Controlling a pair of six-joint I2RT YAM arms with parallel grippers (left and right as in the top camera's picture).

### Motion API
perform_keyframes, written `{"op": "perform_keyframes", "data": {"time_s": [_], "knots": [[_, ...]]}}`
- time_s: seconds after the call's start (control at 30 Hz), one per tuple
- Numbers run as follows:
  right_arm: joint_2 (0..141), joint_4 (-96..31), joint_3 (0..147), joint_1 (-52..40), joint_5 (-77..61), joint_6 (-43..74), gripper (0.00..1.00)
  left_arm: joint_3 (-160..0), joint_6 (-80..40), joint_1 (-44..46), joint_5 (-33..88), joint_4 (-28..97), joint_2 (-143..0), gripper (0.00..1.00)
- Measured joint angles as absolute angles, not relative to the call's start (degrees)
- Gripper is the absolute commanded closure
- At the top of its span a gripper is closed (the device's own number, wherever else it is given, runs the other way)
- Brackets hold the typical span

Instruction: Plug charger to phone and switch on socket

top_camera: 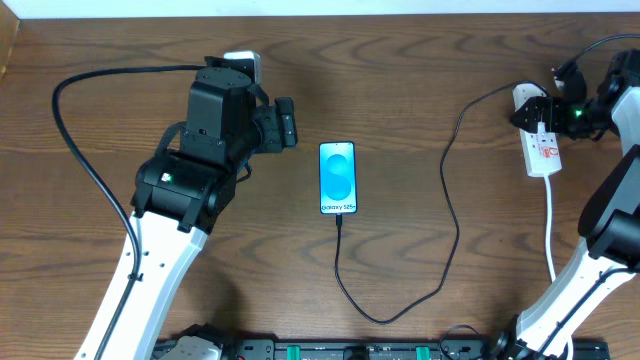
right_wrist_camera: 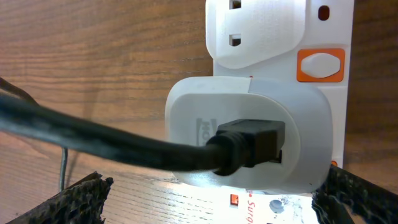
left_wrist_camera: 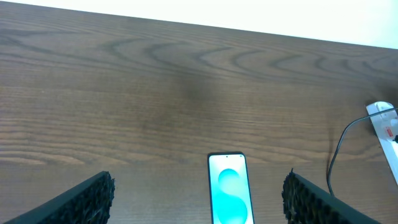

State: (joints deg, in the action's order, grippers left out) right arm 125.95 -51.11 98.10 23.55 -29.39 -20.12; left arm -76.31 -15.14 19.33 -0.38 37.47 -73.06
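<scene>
Overhead
- Phone (top_camera: pixel 337 178): lies flat mid-table (top_camera: pixel 120 40), screen lit, long side running from the far edge to the near edge, with bare wood on both sides.
- Charger cable (top_camera: pixel 445 270): runs from the phone's near end, loops toward the near edge, then climbs right to the socket (top_camera: pixel 542 150).
- Socket: lies by the table's right edge, toward the far right corner.
- Left gripper (top_camera: pixel 268 105): raised on the left of the phone, apart from it.
- Right gripper (top_camera: pixel 535 112): over the socket's far end.

Left wrist
- Left gripper (left_wrist_camera: pixel 198 196): fingers (left_wrist_camera: pixel 81 199) spread wide, holding nothing.
- Phone (left_wrist_camera: pixel 230 190): seen below and between the fingers, with open wood up to the far edge.
- Socket (left_wrist_camera: pixel 385 121): at the picture's right border, the cable (left_wrist_camera: pixel 339 146) beside it.

Right wrist
- Adapter (right_wrist_camera: pixel 249 112): white, seated in the socket (right_wrist_camera: pixel 280 37), with the black cable (right_wrist_camera: pixel 93 140) plugged into its face.
- Switch (right_wrist_camera: pixel 320 65): orange-framed, just beyond the adapter near the socket's right edge.
- Right gripper (right_wrist_camera: pixel 214 186): fingers (right_wrist_camera: pixel 74 199) fully apart, one on each side of the adapter, gripping nothing.
</scene>
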Motion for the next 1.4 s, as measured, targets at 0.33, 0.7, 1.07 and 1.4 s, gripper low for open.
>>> {"op": "perform_keyframes", "data": {"time_s": [0.33,0.7,1.07,1.4], "knots": [[124.92,-48.38,95.11,24.01,-30.96,-20.27,0.01,-76.31,-15.14,19.33,-0.38,37.50,-73.06,0.14],[122.56,-45.28,90.30,24.60,-32.47,-21.21,0.01,-76.31,-15.14,19.33,-0.40,37.47,-73.06,0.14],[122.58,-45.74,91.05,24.56,-31.68,-19.51,0.01,-76.31,-15.16,19.33,-0.38,37.47,-73.06,0.14],[119.26,-49.69,91.66,23.38,-25.74,-9.56,0.01,-76.31,-15.16,19.33,-0.38,37.50,-73.06,0.14]]}}
